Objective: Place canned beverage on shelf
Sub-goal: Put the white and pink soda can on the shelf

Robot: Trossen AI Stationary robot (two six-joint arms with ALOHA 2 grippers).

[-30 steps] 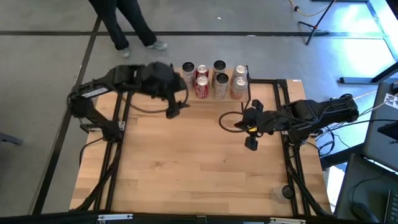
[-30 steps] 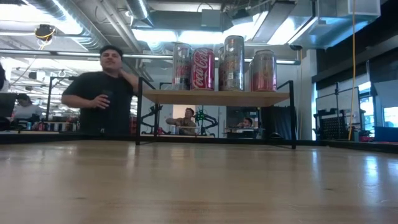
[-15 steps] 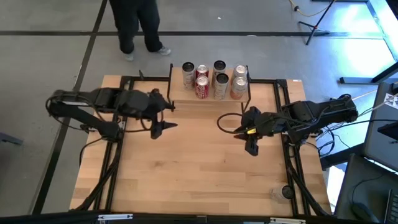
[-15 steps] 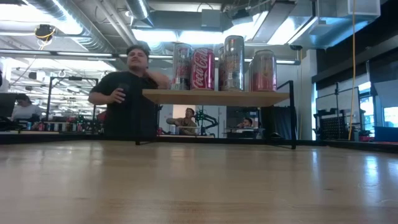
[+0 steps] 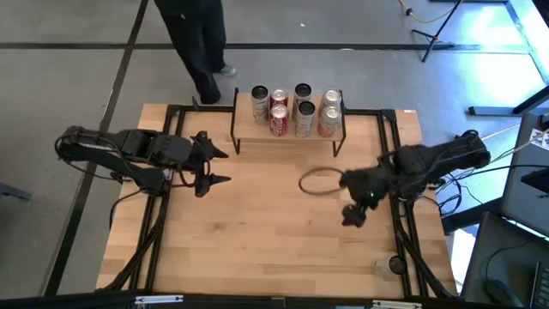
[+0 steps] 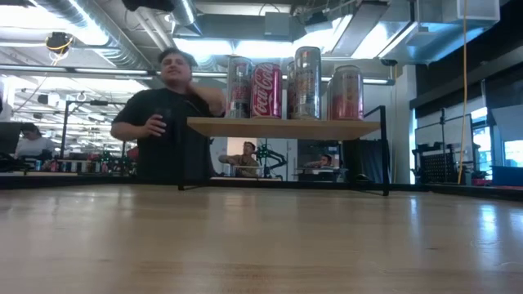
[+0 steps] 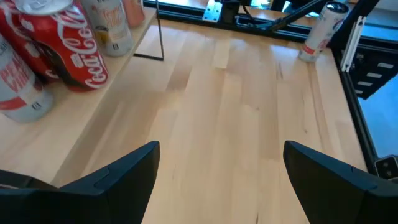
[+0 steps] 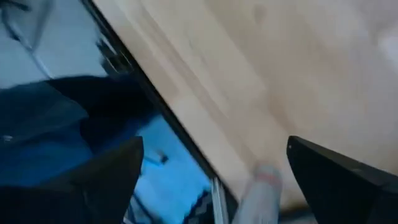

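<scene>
The shelf [image 5: 288,140] stands at the table's far middle on thin black legs. Several cans [image 5: 296,110] stand upright on its board [image 6: 278,127]; in the left wrist view they are the cans [image 7: 68,50] at the side. Another pale can [image 7: 317,31] stands on the tabletop by the near right corner [image 5: 383,268]. My left gripper [image 5: 225,166] hovers open and empty left of the shelf, its fingers [image 7: 124,174] wide apart. My right gripper [image 5: 350,216] hangs open and empty at the right, pointing down toward the table's right rim, with the pale can [image 8: 264,186] below it.
A person [image 5: 202,51] walks past the table's far edge, behind the shelf [image 6: 163,122]. A black cable loop [image 5: 317,182] hangs off the right arm over the table. Black frame rails [image 5: 403,232] run along both sides. Bare wood [image 5: 257,232] fills the middle and near part.
My left gripper has drawn back from the shelf's left end toward the table's left edge and sunk, staying open. My right gripper has rolled, tipped further down, shifted toward the near edge and opened. The cans have not moved. The person has walked rightward behind the table.
</scene>
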